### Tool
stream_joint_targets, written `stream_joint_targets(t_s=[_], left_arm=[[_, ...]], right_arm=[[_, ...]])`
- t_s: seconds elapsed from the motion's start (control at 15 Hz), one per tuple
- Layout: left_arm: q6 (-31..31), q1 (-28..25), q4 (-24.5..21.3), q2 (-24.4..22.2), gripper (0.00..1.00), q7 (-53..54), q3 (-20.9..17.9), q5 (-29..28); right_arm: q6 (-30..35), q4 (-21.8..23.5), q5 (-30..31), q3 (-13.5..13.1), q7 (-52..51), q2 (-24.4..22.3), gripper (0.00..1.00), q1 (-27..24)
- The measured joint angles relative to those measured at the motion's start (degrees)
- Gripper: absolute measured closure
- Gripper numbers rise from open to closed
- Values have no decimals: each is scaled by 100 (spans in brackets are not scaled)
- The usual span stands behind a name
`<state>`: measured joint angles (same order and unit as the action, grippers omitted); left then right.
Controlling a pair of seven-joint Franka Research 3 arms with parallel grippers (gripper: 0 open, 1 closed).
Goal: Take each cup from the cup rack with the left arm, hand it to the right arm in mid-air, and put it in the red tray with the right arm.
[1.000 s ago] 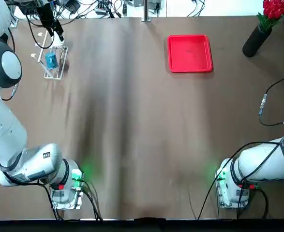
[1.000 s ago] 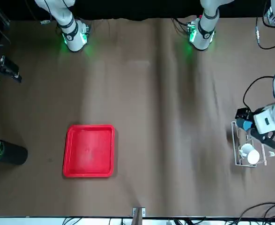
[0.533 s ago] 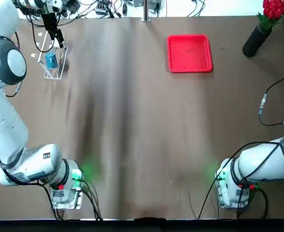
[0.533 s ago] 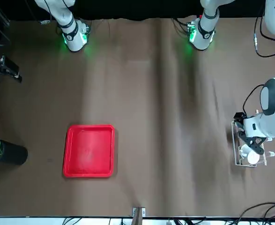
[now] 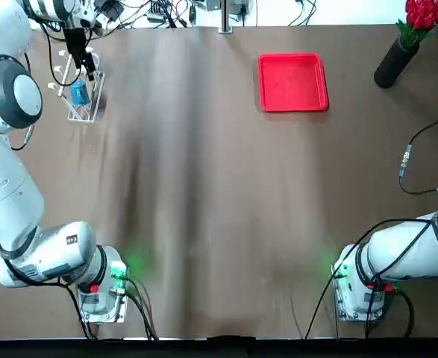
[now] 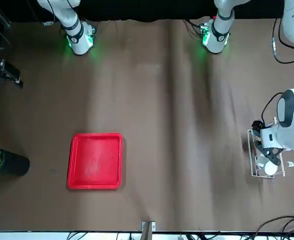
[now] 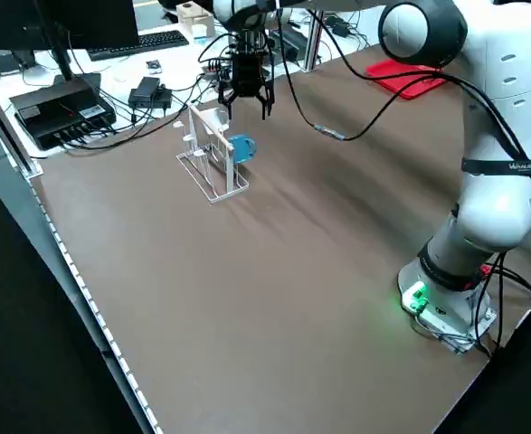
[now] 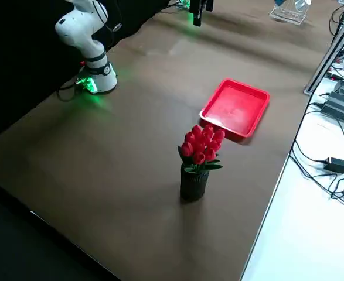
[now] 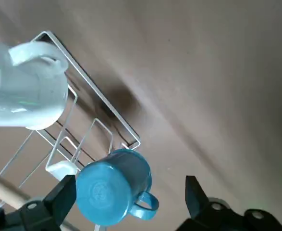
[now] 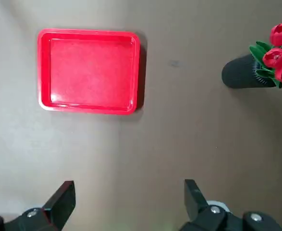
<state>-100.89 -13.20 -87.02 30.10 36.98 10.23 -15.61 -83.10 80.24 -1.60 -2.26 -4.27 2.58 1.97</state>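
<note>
The cup rack (image 5: 90, 113) stands at the table's far left corner, with the blue cup (image 5: 78, 93) and the white cup (image 9: 25, 84) both hanging on its pegs. My left gripper (image 5: 79, 56) hovers just above the rack, open. In the left wrist view the blue cup (image 9: 114, 185) lies below and between the spread fingers, untouched. The red tray (image 5: 292, 82) lies empty at the far middle-right. My right gripper (image 10: 128, 190) is open, held high on the right side, looking down on the red tray (image 10: 89, 71).
A black vase (image 5: 395, 63) with red flowers (image 5: 424, 13) stands at the far right corner, right of the tray. Cables and boxes lie beyond the table's far edge behind the rack. Both arm bases sit at the near edge.
The left arm has swung its wrist over the rack and the gripper has settled lower and closer to the blue cup. Both cups stay on the rack. The right arm has not moved.
</note>
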Motion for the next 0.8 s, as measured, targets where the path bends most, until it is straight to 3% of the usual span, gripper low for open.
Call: stream_joint_targets(t_s=[0.8], left_arm=[[204, -192, -29, 204, 0, 13, -34, -391]], right_arm=[[0, 0, -3, -25, 0, 0, 0, -6]])
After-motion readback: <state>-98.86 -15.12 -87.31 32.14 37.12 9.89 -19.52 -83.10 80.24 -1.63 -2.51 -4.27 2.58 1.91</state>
